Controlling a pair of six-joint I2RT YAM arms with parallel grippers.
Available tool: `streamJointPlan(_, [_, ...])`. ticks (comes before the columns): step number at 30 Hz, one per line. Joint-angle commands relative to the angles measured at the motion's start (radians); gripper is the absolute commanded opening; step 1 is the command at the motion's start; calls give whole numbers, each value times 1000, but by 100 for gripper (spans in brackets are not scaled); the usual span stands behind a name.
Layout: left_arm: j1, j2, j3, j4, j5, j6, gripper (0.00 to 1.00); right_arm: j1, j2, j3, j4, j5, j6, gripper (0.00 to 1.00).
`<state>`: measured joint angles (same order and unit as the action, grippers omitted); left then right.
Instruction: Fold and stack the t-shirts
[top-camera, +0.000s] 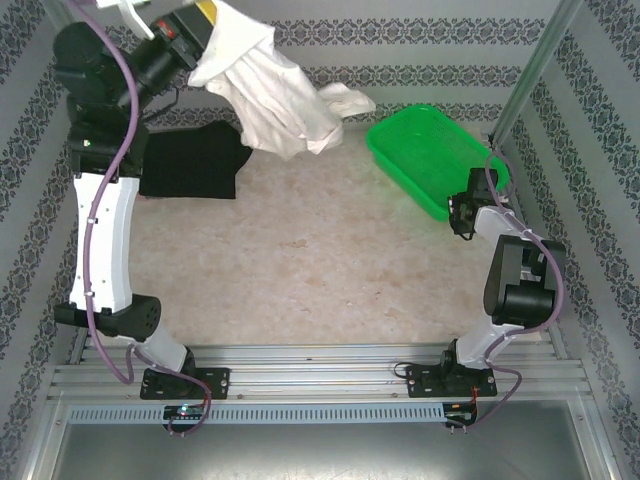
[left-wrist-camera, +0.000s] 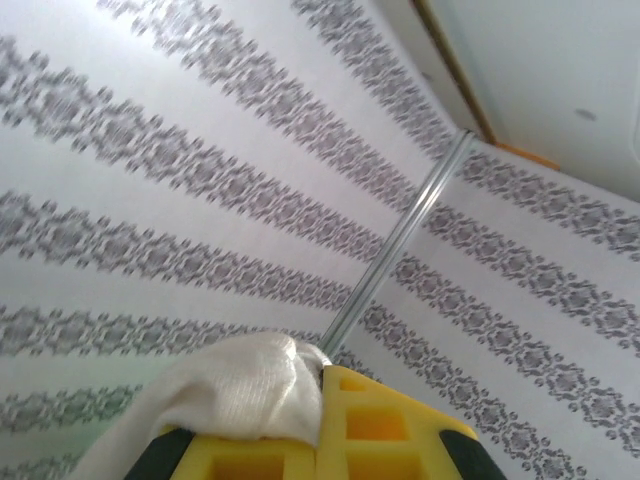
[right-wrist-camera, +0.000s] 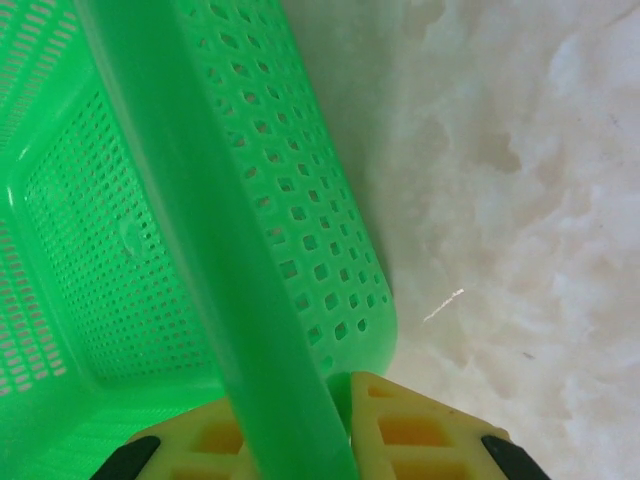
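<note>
The cream t-shirt (top-camera: 270, 95) hangs bunched in the air over the table's back left, held up high by my left gripper (top-camera: 203, 15). In the left wrist view the yellow fingers (left-wrist-camera: 390, 430) are shut on a fold of that cream t-shirt (left-wrist-camera: 235, 395), with the patterned wall behind. The black t-shirt (top-camera: 195, 160) lies flat on the table at the back left, partly under the raised left arm. My right gripper (top-camera: 463, 207) sits at the near corner of the green basket (top-camera: 430, 150); its jaws (right-wrist-camera: 335, 425) are shut on the green basket rim (right-wrist-camera: 200, 230).
The green mesh basket stands at the back right, seemingly empty. Patterned walls enclose the table on three sides, and a metal pole (top-camera: 535, 65) rises at the back right. Marbled tabletop (top-camera: 320, 270) lies open in the middle and front.
</note>
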<state>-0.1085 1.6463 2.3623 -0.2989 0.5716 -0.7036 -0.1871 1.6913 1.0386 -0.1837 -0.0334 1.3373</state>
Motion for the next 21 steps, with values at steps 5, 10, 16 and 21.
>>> streamJointPlan(5, [-19,137,193,-101,45,-11,0,4,75,76,22,172,249,0])
streamJointPlan(10, [-20,188,251,-113,86,-35,0,5,74,58,41,219,350,0])
streamJointPlan(16, [-20,189,231,-126,111,-25,0,4,57,13,57,242,409,0])
streamJointPlan(21, [-20,197,221,-105,134,-48,0,5,38,-4,52,257,410,0])
